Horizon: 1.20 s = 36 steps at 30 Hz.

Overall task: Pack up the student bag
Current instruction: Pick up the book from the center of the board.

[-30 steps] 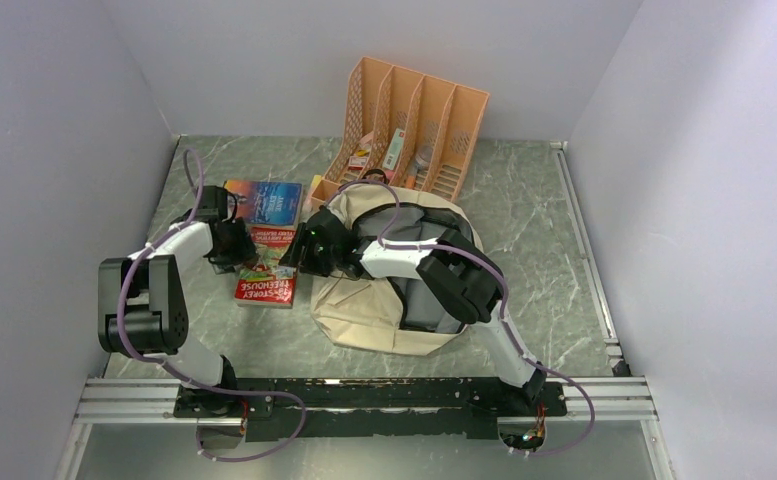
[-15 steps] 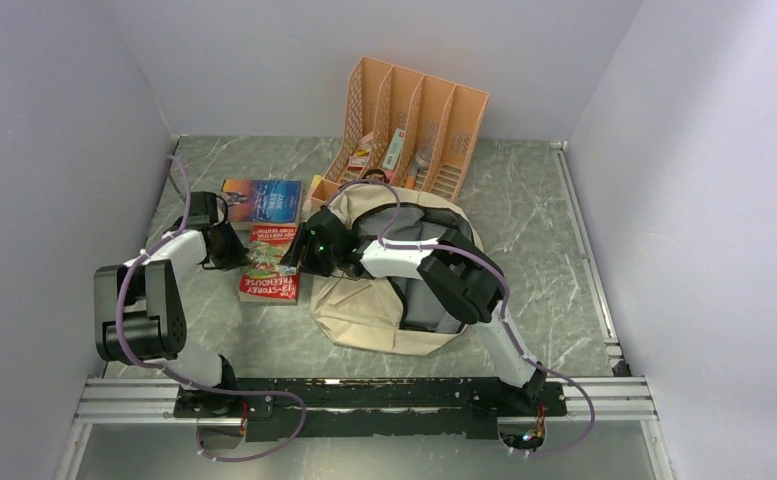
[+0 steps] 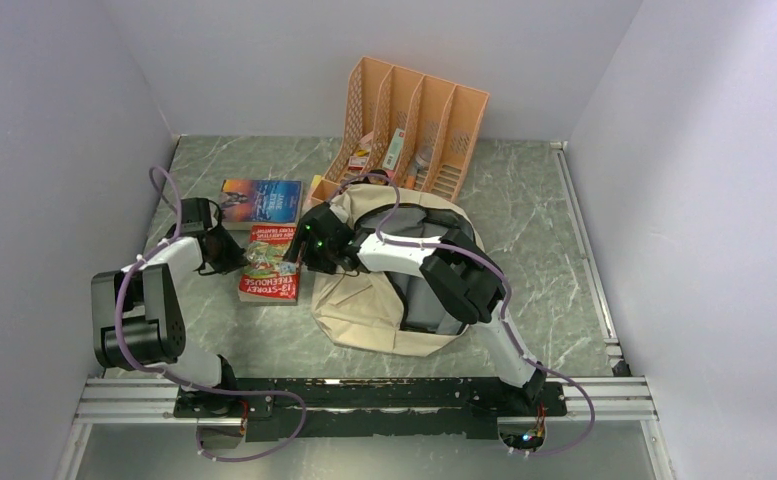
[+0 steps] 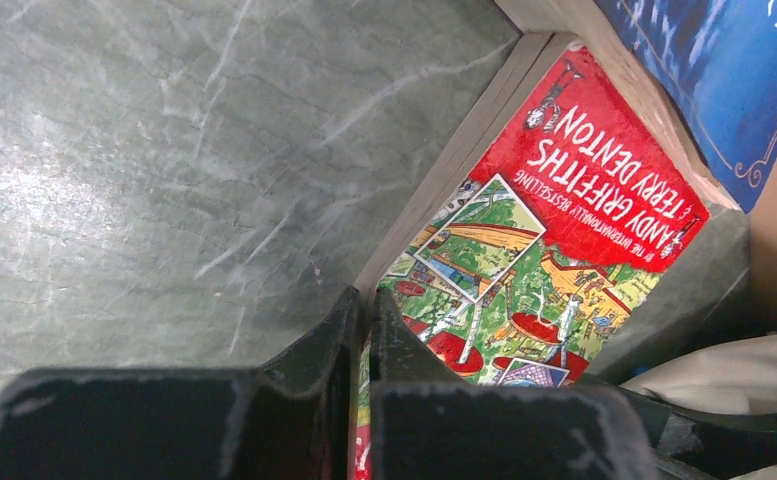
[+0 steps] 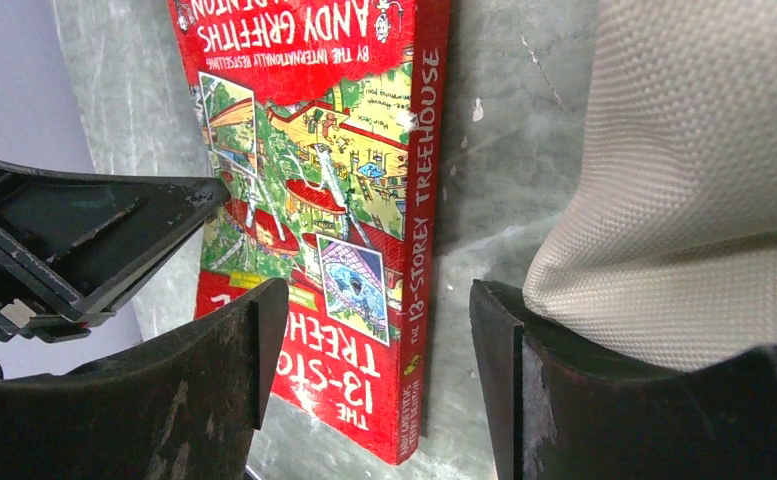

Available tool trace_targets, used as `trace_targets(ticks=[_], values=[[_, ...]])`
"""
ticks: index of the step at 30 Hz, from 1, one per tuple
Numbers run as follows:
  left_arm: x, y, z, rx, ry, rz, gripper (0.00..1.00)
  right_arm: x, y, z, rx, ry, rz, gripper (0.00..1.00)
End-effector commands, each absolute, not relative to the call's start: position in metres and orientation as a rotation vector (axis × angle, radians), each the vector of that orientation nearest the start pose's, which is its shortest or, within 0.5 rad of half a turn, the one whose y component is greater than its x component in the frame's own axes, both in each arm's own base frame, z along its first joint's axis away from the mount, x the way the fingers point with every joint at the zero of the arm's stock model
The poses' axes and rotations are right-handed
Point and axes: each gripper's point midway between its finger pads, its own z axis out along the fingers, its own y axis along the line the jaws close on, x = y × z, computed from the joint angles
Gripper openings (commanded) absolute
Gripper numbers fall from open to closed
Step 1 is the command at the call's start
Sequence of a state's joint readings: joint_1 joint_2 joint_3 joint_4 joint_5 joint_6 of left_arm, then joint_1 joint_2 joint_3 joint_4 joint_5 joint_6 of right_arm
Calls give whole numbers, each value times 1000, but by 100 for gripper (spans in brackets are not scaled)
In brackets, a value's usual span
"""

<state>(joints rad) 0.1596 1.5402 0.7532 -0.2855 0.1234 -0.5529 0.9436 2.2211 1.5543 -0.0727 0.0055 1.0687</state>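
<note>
Adjoining right pincer (image 5: 372, 300): student bag (image 5: 684, 180)

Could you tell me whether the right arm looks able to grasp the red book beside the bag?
Probably yes: the right gripper hovers over the red book with jaws open, the spine edge between them. The bag fabric crowds one side, and the left gripper, jaws shut, sits at the opposite edge.

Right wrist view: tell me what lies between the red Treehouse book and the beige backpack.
Only a bare strip of green marble tabletop separates the red Treehouse book from the beige backpack, seen plainly in the right wrist view.
</note>
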Motion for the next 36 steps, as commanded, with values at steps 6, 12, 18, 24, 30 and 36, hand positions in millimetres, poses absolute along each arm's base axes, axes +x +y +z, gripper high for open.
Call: trace_targets(ticks=[6,12,18,24,30,36], values=[[240,23,-48,-1076,2724,-61,5,306,462,-32,263,2685,808,67],[240,23,-49,-1077,2727,-61,5,304,466,-40,355,2710,870,65],[241,20,-51,-1069,2732,-89,5,298,474,-38,466,2714,982,64],[240,13,-55,-1050,2749,-144,5,293,508,-2,402,2550,1421,58],[243,11,-54,-1037,2746,-172,5,297,522,29,317,2428,1578,47],[244,9,-50,-1022,2744,-187,7,314,516,21,272,2442,1383,24]])
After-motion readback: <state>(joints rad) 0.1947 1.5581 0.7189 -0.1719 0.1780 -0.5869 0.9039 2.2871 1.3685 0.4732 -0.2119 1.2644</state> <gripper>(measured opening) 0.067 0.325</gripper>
